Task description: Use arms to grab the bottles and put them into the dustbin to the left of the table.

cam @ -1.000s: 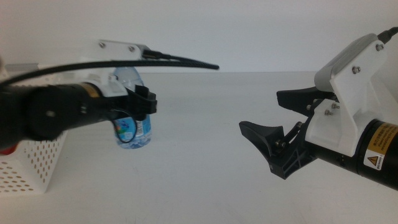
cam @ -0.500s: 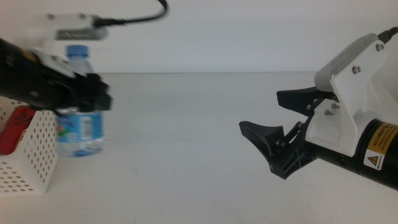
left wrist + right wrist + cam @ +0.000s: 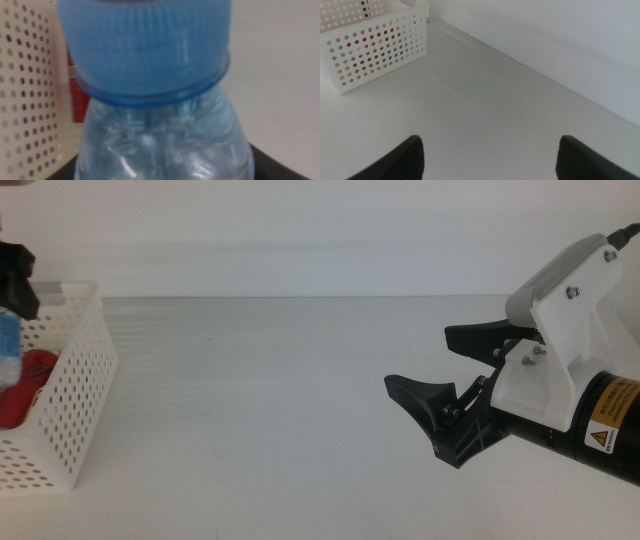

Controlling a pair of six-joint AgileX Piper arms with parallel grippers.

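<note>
From the middle view, the right gripper (image 3: 440, 385) sits on the right side over the table (image 3: 280, 400). Its two black jaws are spread wide apart, and nothing is between them. Behind the jaws is a white housing, and lower down a small yellow warning label (image 3: 603, 436). Far off from this gripper, at the other edge, stands the white dustbin (image 3: 70, 380) with its rows of round holes. Something red (image 3: 25, 375) lies inside it. Over the dustbin, right at the edge, a bit of the left gripper (image 3: 15, 265) shows as a dark shape, and just under it is a sliver of the water bottle (image 3: 8, 340).

From the left wrist view, the water bottle (image 3: 160, 100) fills almost everything. It is very close to the camera and blurry. Its blue cap (image 3: 145, 35) is on top and its clear body is below. Dark shapes sit low on each side of the bottle, so the left gripper pinches it. Next to the bottle is the holed wall of the dustbin (image 3: 27, 100), with a strip of red behind it.

From the right wrist view, the two dark jaw tips stand far apart over the bare table (image 3: 495, 115). The dustbin (image 3: 375, 47) is far ahead of them, and red shows through its holes.
</note>
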